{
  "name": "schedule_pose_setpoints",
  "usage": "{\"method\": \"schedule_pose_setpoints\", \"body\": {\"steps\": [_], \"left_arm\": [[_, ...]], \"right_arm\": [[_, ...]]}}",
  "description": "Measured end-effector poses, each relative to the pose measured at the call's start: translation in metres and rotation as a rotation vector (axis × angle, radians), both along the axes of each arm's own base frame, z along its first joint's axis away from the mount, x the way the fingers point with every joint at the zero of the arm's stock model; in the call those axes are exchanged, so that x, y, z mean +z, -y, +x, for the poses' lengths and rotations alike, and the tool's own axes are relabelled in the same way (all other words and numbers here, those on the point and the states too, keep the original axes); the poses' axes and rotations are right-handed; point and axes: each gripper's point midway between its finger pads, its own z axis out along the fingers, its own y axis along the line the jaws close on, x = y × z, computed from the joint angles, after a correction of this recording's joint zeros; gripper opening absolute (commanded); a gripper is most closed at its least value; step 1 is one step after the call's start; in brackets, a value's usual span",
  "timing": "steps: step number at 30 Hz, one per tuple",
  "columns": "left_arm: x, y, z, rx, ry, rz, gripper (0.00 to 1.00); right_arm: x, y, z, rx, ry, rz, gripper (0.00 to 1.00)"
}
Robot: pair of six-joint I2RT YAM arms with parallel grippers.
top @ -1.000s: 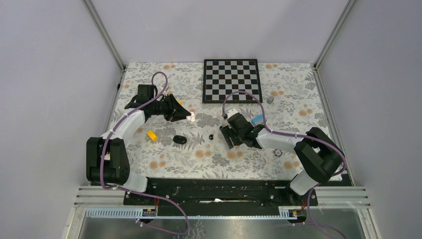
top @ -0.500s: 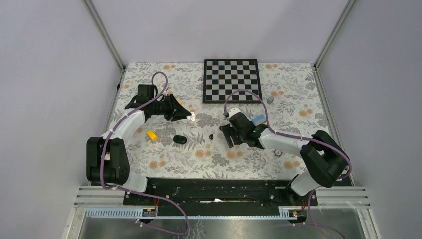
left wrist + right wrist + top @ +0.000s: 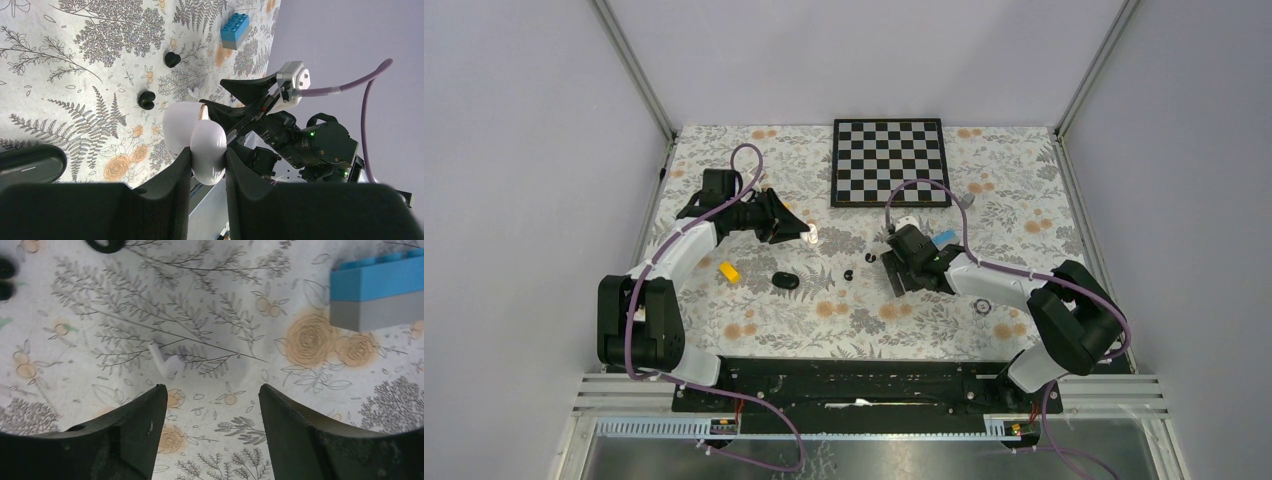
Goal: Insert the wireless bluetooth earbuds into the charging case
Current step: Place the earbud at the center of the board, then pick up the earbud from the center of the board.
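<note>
**While One Gripper Clasped the Case, the Other Hung Open Over a White Earbud**

Where the flowered desk [image 3: 1024,215] lay under both arms, the left gripper [image 3: 807,236] was clenched on the white charging case [image 3: 207,150], held off the desk at the left of the middle. In the left wrist view two rounded white halves of the case showed between the dark fingers [image 3: 172,180]; whether its lid stood fully open could not be told.

Right of the middle, the right gripper [image 3: 894,272] hung low with its jaws released and grasping nothing. In the right wrist view a white earbud [image 3: 167,364] lay on the desk just beyond the gap between the fingers [image 3: 135,430], touching neither. A blue and grey brick [image 3: 375,295] sat farther off to the right.

Two black earbuds [image 3: 172,59] [image 3: 146,99] lay loose on the desk between the two grippers, near each other but apart. A black case [image 3: 786,280] rested shut near the left gripper, with a yellow block [image 3: 728,271] to its left. At the far side sat a chessboard [image 3: 890,160].
</note>
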Motion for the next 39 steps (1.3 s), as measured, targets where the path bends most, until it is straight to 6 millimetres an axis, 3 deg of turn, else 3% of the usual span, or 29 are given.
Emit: {"method": "schedule_pose_setpoints", "body": {"steps": [7, 17, 22, 29, 39], "left_arm": [[0.000, 0.000, 0.000, -0.001, 0.000, 0.000, 0.00], [0.000, 0.000, 0.000, -0.001, 0.004, 0.000, 0.00], [0.000, 0.001, 0.000, -0.003, 0.004, -0.001, 0.00], [0.001, 0.001, 0.000, -0.005, 0.004, -0.003, 0.00], [0.001, 0.001, 0.000, -0.006, 0.005, -0.004, 0.00]], "right_arm": [[0.001, 0.015, 0.004, -0.123, -0.001, -0.009, 0.68], [0.003, -0.014, -0.004, -0.114, -0.063, 0.136, 0.72], [0.000, -0.018, -0.008, -0.103, -0.072, 0.152, 0.74], [-0.016, -0.007, 0.000, -0.140, -0.070, 0.059, 0.73], [-0.005, 0.002, 0.031, -0.208, 0.016, -0.046, 0.71]]}}
